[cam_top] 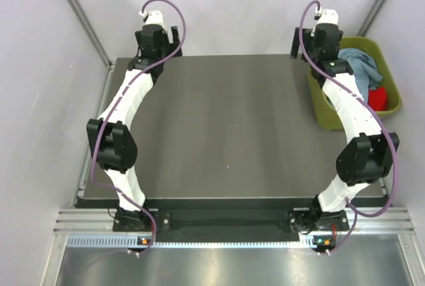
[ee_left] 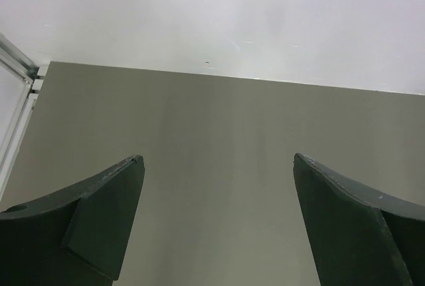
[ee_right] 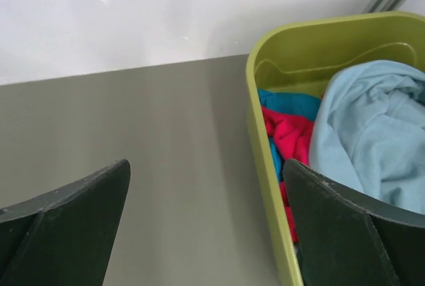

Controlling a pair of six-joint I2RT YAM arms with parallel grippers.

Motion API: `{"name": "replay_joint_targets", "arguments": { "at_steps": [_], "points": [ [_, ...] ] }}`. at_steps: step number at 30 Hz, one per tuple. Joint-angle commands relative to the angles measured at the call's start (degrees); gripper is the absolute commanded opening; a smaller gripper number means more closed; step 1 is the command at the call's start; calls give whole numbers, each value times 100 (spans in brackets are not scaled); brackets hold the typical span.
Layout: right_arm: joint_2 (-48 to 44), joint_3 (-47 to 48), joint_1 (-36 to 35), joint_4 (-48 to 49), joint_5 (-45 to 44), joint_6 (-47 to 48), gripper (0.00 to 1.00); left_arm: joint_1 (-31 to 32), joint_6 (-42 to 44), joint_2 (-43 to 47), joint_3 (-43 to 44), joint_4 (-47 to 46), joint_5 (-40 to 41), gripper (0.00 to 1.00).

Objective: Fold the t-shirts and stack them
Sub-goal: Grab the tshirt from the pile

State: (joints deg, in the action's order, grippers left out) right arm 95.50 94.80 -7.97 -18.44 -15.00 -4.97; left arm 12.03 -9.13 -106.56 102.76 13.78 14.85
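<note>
From above, the t-shirts (cam_top: 364, 66) lie crumpled in the green bin (cam_top: 392, 80) at the far right corner of the bench (cam_top: 226, 133), beside the right claw (cam_top: 319, 42). The left claw (cam_top: 157, 40) is at the far left.

Left wrist: its 2 fingers stand wide apart over bare bench.

Right wrist: the fingers are also apart and hold nothing. They face the bin, probably to take the 1st shirt.
</note>
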Motion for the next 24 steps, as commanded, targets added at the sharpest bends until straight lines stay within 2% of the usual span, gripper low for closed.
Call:
{"name": "replay_joint_targets", "arguments": {
  "at_steps": [1, 3, 6, 9, 14, 24],
  "points": [
    [-366, -225, -65, 463, -222, 417, 100, 1, -89, 13, 157, -122, 123, 99],
    [-357, -278, -73, 438, -257, 848, 100, 10, -98, 13, 78, -112, 141, 99],
    [-252, -366, 31, 490, -582, 963, 100, 1, -90, 4, -106, -69, 167, 99],
    [20, -226, 584, 272, -398, 577, 100, 1, -142, -22, -387, 10, 176, 99],
    [583, 126, 1428, -107, 145, 724, 100, 36, 235, -128, -450, 221, -623, 92],
    [1146, 30, 1649, -125, 331, 1042, 100, 89, 333, -382, -520, 239, -430, 91]
  ]
}}
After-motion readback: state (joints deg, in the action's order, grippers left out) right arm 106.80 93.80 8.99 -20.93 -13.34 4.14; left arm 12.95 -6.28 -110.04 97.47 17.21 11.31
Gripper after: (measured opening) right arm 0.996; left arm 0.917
